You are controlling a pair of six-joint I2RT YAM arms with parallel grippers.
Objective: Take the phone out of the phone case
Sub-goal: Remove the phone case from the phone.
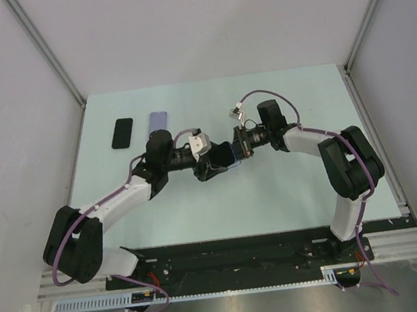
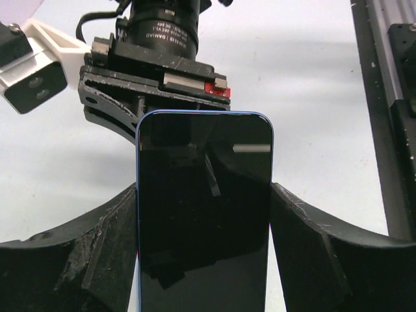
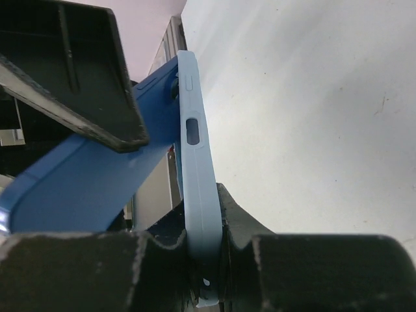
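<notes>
Top external view: the two arms reach in from either side and meet over the middle of the pale green table [image 1: 289, 192], elbows bent and wrists turned toward each other. Between them, lifted off the surface, is the slab-shaped phone with a glossy black screen and a thin blue rim [image 1: 224, 156]. The left gripper [image 1: 211, 165] has one end and the right gripper [image 1: 239, 146] the other. This looks like a brace-and-peel hold, with one arm steadying while the other works the cover. Well apart on the far left, a spare flat black handset [image 1: 122, 133] lies just beside an empty lilac cover [image 1: 159, 122].

Left wrist view: the phone stands screen-up between the left fingers [image 2: 97, 253], which are clamped against its two long sides. That keeps the glass and the far end clear, and the right gripper bites on that far end.

Right wrist view: the right fingers [image 3: 292, 273] are pinched nearly together on the light blue rubbery case [image 3: 195, 195], seen edge-on with its button slots. A darker blue slab leans away from it to the left. I take that for the phone's body starting to part from the case, though it could be the case's shadowed back. One left finger [image 3: 78, 84] presses on that slab.
</notes>
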